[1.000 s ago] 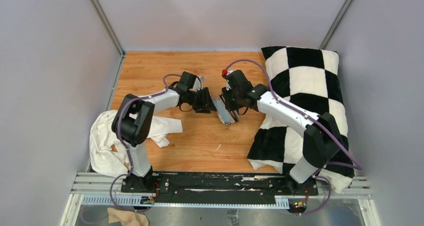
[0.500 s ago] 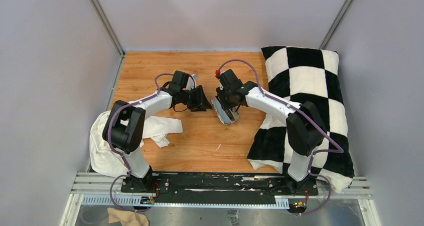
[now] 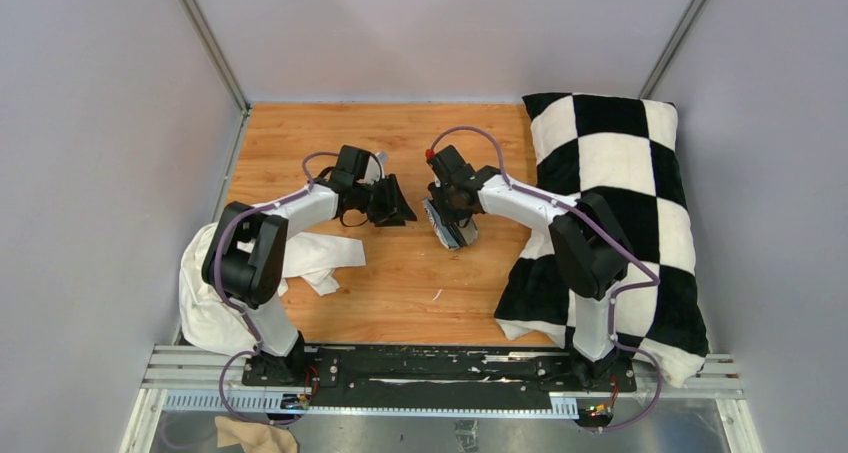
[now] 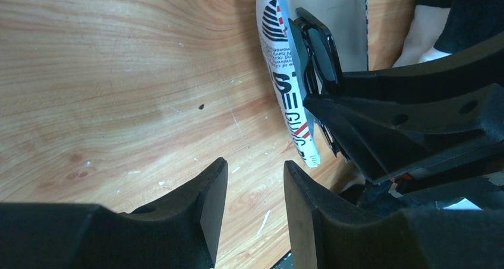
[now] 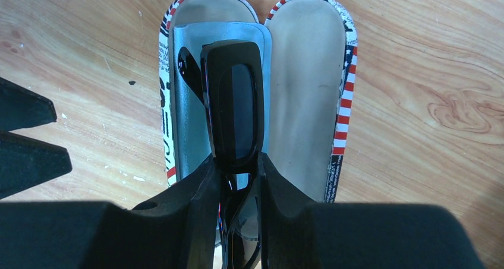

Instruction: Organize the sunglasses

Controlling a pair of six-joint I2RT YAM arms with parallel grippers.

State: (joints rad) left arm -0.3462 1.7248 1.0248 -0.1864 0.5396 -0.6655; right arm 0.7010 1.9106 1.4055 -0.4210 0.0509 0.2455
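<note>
The glossy black sunglasses, folded and thick-framed, are pinched between the matte fingers of the right gripper. They are over the pale-blue cloth in the open, tan-lined oblong case with its striped rim. The left gripper hangs beside it above the grained wooden table, jaws apart and empty.

Pretty simple setup: an orange-brown wood-grain tabletop with a crumpled white cloth bunched at its near left edge, a big black-and-white checkered cushion along the right side, an open tan-grey oblong glasses case with a striped rim lying flat mid-table, and a tiny white scrap nearer the front.
</note>
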